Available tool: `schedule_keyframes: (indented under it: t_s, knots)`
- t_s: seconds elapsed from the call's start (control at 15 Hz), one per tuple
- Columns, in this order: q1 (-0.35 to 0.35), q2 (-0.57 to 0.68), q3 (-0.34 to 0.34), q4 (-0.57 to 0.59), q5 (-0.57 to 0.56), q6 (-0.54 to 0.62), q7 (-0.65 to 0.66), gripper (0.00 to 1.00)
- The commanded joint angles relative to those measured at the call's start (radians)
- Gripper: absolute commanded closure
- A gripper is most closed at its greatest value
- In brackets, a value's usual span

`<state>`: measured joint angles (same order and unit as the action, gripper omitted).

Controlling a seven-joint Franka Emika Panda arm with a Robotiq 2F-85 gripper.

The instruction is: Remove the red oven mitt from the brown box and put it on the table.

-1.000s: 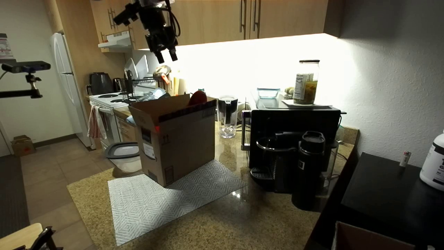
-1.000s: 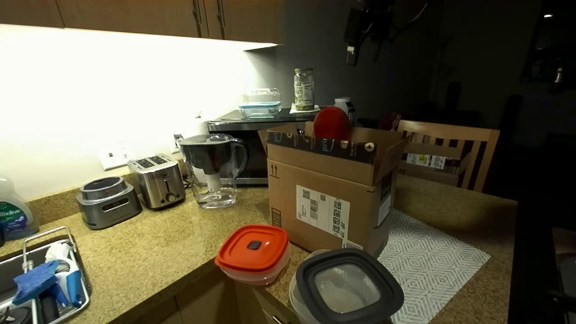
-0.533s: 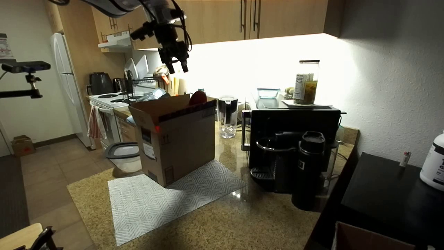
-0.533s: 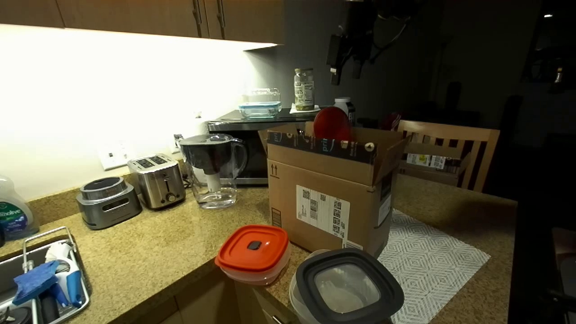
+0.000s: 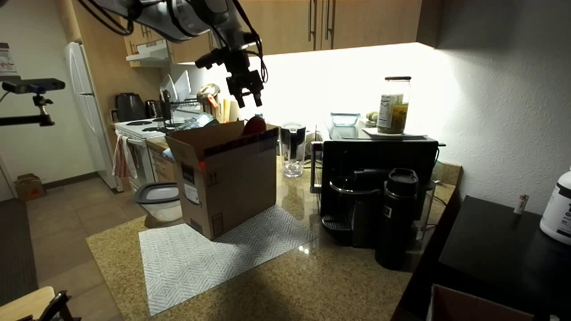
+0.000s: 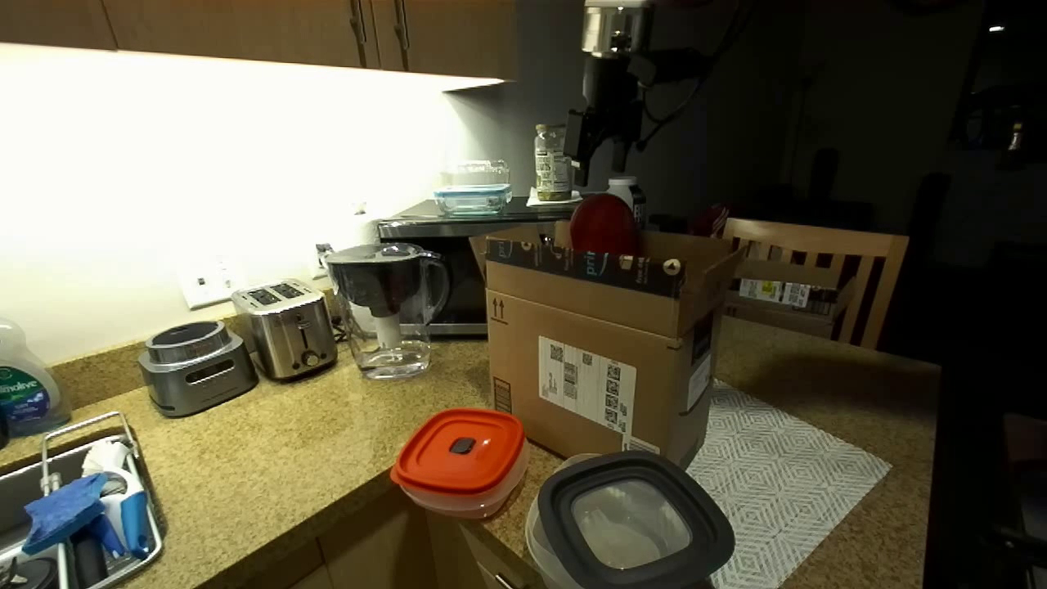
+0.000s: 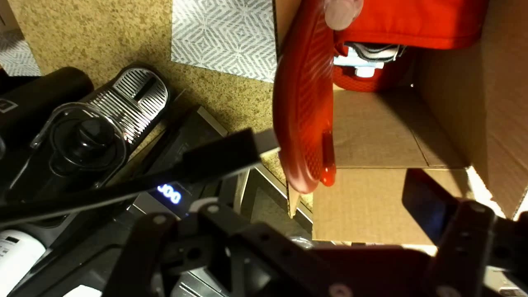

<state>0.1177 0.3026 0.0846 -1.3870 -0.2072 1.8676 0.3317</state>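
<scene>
Probably calls for lowering the spread, unladen gripper (image 5: 250, 105) nearly straight down to the mitt (image 5: 254, 126) just beneath, poking from the box (image 5: 243, 183) with long axis seemingly upright.

Tape (image 6: 564, 260) on the box (image 6: 589, 321) is reading "pri", with arrows (image 6: 497, 310) pointing up; a bottle (image 6: 31, 384) is showing "molive" — a display (image 7: 169, 194) is glowing, seemingly, "00".

The box (image 6: 593, 327) (both exterior views) partly hides the mitt (image 6: 604, 224).
</scene>
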Motion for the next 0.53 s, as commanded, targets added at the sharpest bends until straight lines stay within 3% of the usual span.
schedule_keyframes:
  t_s: [0.0, 0.47]
  knots:
    - [0.024, 0.072, -0.025, 0.081, 0.002, -0.014, -0.002, 0.0]
    - [0.036, 0.149, -0.04, 0.149, 0.039, -0.053, 0.004, 0.0]
